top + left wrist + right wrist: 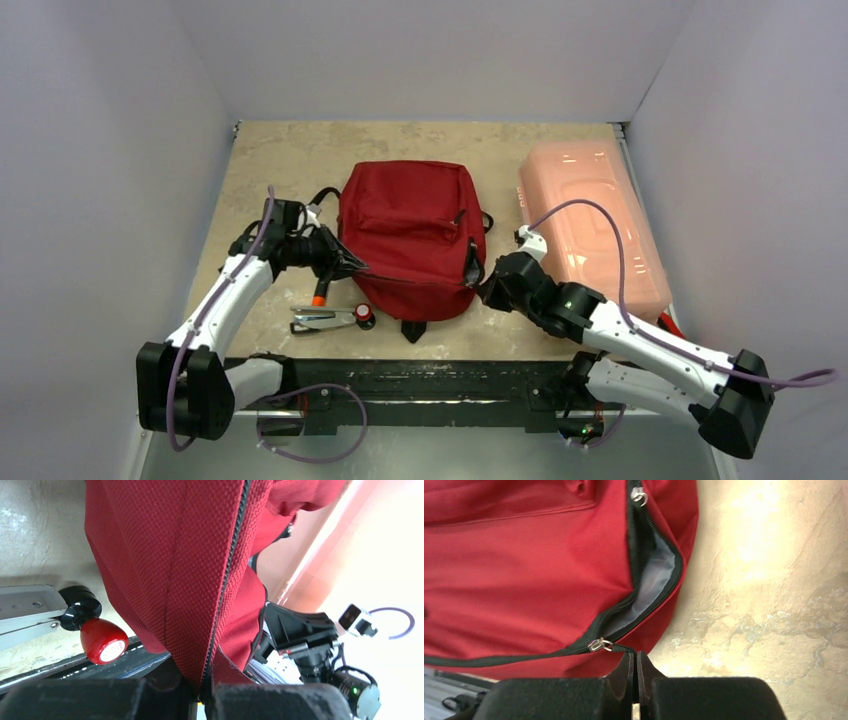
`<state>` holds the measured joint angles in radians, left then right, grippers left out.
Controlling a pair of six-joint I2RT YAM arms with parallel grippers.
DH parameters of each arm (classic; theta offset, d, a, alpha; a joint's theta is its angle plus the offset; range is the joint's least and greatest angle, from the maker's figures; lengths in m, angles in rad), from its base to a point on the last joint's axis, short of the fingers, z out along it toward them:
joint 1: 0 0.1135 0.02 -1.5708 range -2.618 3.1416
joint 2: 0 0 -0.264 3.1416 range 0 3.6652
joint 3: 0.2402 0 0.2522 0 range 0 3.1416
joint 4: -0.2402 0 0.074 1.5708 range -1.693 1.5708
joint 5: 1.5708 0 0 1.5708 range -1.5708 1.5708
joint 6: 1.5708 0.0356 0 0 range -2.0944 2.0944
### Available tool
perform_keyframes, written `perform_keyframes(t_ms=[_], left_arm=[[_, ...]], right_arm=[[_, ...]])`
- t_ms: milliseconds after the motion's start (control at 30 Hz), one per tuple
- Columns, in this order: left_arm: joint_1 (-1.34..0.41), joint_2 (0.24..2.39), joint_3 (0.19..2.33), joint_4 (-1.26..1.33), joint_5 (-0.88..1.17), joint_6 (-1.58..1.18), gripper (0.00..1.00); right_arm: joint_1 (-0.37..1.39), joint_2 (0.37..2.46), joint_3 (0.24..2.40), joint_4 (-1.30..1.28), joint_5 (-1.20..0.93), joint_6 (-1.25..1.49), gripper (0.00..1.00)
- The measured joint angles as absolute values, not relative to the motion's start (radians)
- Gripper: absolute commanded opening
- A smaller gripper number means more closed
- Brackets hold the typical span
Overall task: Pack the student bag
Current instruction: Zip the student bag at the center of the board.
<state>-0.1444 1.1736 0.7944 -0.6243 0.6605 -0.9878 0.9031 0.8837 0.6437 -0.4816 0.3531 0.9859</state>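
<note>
Top view: student bag (410, 235) flat at mid-worktop, left jaws pinching its left edge, right jaws at its right corner; likely best to hold the left side taut while the right draws the zip round. Left wrist: jaws clamped on fabric at the zip line (227, 575), grip point cut off. Right wrist: jaws closed on the pull beside the slider (599, 645), grey lining (651, 587) showing, interior unseen

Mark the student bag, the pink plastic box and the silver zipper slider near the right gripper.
student bag (405, 240): top external view, middle of its front panel.
pink plastic box (590, 210): top external view, centre of its lid.
zipper slider (600, 644): right wrist view, silver body of the slider.
</note>
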Motion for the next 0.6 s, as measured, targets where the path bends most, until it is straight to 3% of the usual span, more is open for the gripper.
perform_keyframes(t_ms=[233,400,600], left_arm=[[-0.099,1.085,0.794,-0.658,0.685,-0.896,0.00],[-0.089,1.077,0.794,-0.663,0.707,-0.810,0.51],[-0.178,1.003,0.855,-0.715,0.621,-0.654,0.58]], right_arm=[[0.850,0.935,0.682,-0.481,0.345,0.983,0.00],[0.831,0.950,0.709,-0.479,0.343,0.899,0.00],[0.801,0.836,0.708,-0.473,0.313,0.766,0.00]])
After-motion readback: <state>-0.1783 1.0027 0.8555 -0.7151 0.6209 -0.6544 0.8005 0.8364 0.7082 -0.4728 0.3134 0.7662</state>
